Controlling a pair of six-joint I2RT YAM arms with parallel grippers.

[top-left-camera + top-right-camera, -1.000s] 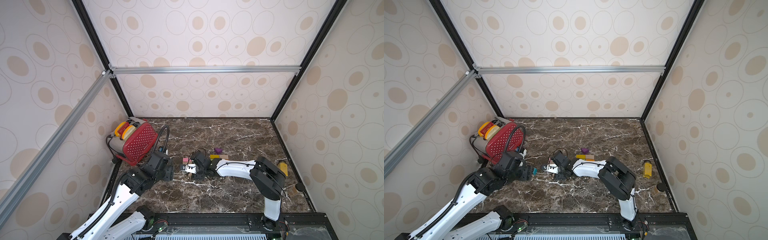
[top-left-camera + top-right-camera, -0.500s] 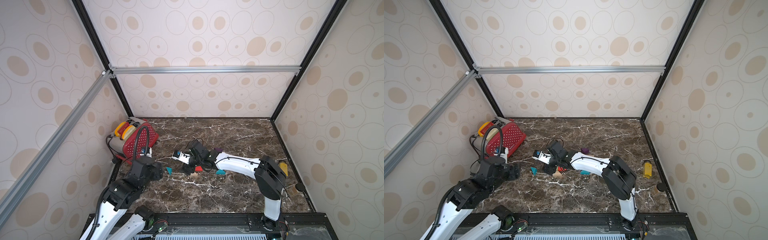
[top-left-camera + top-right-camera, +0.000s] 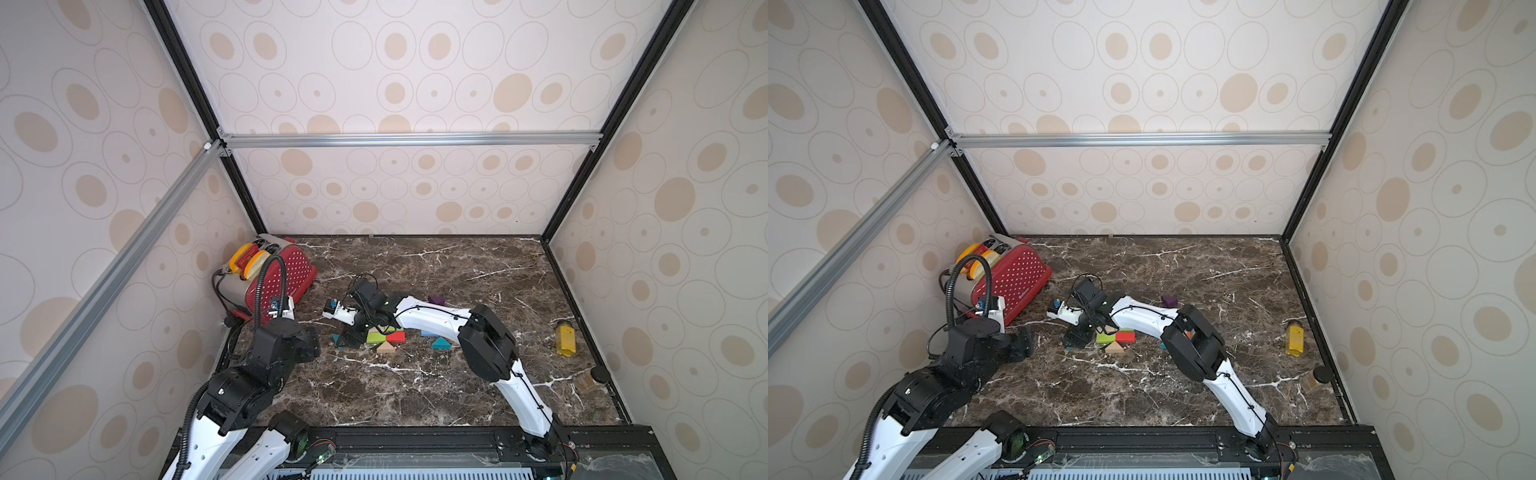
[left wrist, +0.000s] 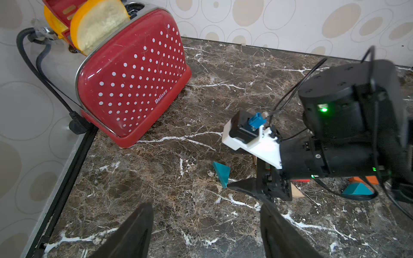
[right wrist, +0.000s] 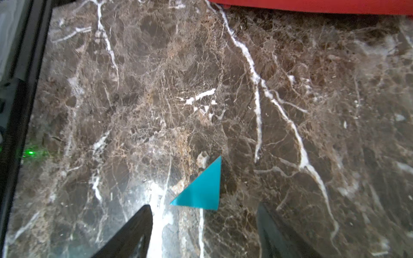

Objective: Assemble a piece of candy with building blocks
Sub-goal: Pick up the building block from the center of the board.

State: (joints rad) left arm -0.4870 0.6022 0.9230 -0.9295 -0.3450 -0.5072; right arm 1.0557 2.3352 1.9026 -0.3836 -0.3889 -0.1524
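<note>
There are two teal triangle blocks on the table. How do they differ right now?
1. The teal wedge by the right gripper lies between that gripper's open jaws; the other teal wedge lies out beside the right arm's forearm, with no gripper near it.
2. The first lies on the toaster side of the block cluster, the second on the opposite side.

Both are teal triangles resting on the marble, apart from the cluster.

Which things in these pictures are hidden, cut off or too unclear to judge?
- Block cluster: in both top views the right arm covers its far side.
- Orange block: left wrist view, mostly behind the right arm.
- Toaster: right wrist view, cut by the edge.
- Small jar: top views, contents too small.
</note>
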